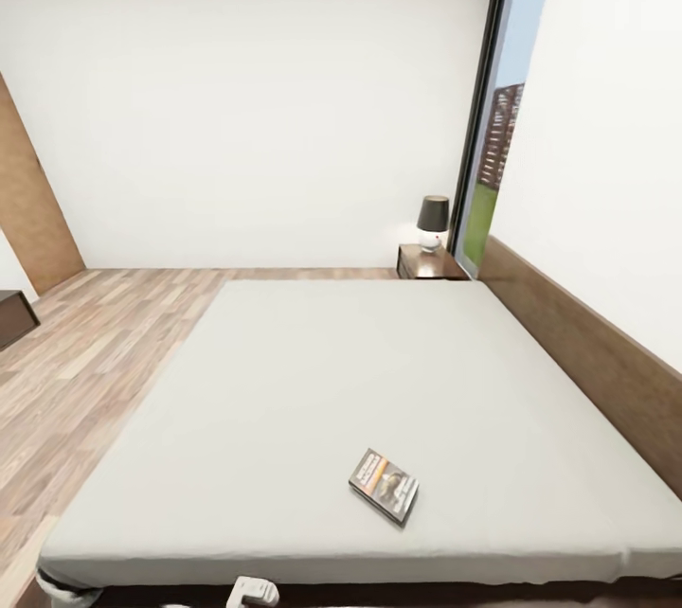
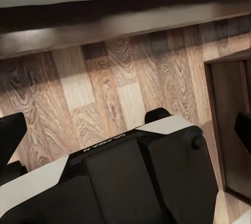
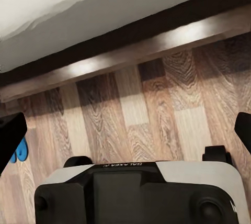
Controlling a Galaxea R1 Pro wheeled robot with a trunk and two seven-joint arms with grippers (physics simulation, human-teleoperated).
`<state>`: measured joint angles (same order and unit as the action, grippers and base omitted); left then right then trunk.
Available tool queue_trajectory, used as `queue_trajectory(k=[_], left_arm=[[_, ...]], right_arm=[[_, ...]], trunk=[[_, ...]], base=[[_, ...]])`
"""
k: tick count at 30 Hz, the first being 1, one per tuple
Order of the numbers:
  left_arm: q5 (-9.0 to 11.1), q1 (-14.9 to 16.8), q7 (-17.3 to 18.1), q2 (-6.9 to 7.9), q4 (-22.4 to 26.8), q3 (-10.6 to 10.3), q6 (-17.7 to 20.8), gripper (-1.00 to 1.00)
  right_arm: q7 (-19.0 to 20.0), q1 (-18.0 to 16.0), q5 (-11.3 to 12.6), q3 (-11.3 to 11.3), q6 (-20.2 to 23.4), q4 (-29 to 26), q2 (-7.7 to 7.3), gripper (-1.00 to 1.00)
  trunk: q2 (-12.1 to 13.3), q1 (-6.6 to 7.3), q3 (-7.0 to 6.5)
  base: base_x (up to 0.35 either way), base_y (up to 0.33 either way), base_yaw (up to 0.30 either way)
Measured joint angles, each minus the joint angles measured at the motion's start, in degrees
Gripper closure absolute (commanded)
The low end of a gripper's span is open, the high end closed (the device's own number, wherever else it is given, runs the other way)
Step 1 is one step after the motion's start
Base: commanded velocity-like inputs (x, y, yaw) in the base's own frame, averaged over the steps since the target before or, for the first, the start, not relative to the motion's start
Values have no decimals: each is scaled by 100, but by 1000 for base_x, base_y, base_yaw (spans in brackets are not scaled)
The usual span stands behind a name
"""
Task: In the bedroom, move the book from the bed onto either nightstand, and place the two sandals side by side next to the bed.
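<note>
Judging by how things lie, only the sandal part of the task is done. The book (image 1: 384, 486) still lies flat on the bed (image 1: 313, 371), on the pale mattress near the edge closest to the robot and well apart from the nightstand (image 1: 428, 263) that stands at the far corner beside the headboard (image 1: 587, 352) with a lamp (image 1: 433, 222) on top. So the book has yet to be picked up and carried over to it. Counted: one book, one bed, two nightstands, one lamp. Of the sandals, two bright blue (image 3: 19, 149) ends peek out next to each other on the wood floor (image 3: 151, 114) in the right wrist view, near the dark bed frame; the pair already lies side by side. The left gripper (image 2: 125, 130) and right gripper (image 3: 125, 135) both hang low over the floor by the bed frame, each with its dark fingers far out at opposite edges of its wrist view, so the jaws are spread wide and hold nothing.
</note>
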<state>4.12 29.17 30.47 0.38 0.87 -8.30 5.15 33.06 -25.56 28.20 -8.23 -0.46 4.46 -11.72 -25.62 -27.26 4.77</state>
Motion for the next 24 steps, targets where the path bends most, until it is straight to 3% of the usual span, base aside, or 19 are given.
queue_trajectory(k=[24], left_arm=[[0, -5, 0, 3, 0, 0, 0, -100]], right_arm=[[-4, 0, -5, 1, -41, -1, 2, -100]], trunk=[[1, -3, 0]], base=[[26, 0, 0]])
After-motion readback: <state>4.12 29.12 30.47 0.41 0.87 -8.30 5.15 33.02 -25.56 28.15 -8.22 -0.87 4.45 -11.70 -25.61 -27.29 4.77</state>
